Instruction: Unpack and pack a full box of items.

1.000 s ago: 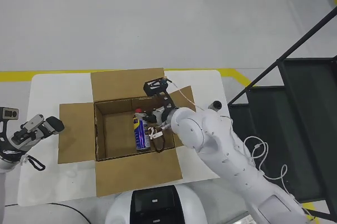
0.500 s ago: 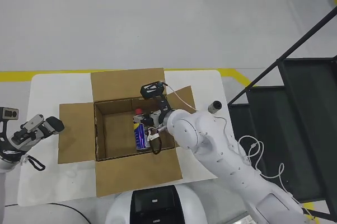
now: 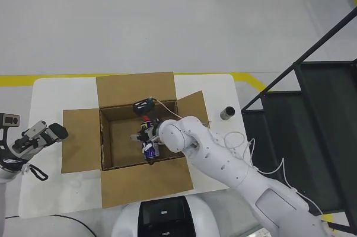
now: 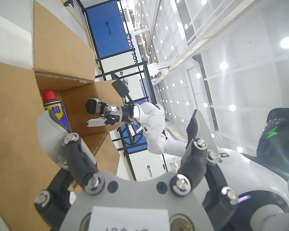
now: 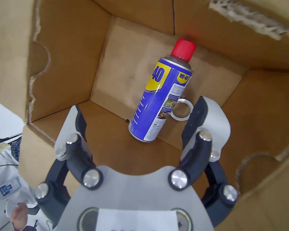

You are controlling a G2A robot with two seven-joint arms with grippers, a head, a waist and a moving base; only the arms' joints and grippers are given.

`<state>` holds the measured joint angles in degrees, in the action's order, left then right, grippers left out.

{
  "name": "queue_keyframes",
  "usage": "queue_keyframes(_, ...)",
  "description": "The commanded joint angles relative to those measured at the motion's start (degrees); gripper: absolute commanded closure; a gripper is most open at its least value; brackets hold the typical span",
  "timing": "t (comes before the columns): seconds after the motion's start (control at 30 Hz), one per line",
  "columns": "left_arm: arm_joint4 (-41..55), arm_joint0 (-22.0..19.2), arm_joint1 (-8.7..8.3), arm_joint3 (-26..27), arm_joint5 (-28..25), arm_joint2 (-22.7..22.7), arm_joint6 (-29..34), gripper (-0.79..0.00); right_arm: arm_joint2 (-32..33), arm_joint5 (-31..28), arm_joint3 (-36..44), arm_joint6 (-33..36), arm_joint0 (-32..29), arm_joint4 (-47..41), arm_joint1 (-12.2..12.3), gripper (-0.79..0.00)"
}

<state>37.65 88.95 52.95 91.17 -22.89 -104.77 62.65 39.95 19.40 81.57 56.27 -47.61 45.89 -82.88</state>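
Lying on its side in the box (image 5: 69,49), a red-capped blue-and-yellow spray can (image 5: 156,97); right gripper (image 5: 139,108) spread wide, empty.

A yellow line (image 3: 24,80) is painted on the floor (image 3: 166,35) beyond the white table (image 3: 54,95); black metal stairs (image 3: 321,118) are seen near its right edge.

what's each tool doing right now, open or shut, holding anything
Left tool: open, empty.
Right tool: open, empty, in the brown cardboard box near the red-capped blue spray can.
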Motion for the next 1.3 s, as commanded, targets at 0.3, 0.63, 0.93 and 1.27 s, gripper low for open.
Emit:
queue_keyframes(0.3,0.0,0.0,0.00,0.0,0.0,0.0,0.0,-0.785,-6.8,4.3,-15.9,-3.9,5.6,-4.3,-5.6,-0.785)
queue_keyframes(0.63,0.0,0.0,0.00,0.0,0.0,0.0,0.0,-0.785,-8.1,5.2,-23.3,-6.1,7.3,-5.9,-8.4,-0.785)
queue_keyframes(0.93,0.0,0.0,0.00,0.0,0.0,0.0,0.0,-0.785,-8.5,5.9,-26.9,-6.5,7.8,-6.0,-10.1,-0.471)
queue_keyframes(1.27,0.0,0.0,0.00,0.0,0.0,0.0,0.0,-0.785,-6.7,6.6,-22.1,-6.4,6.3,-4.2,-10.0,0.000)
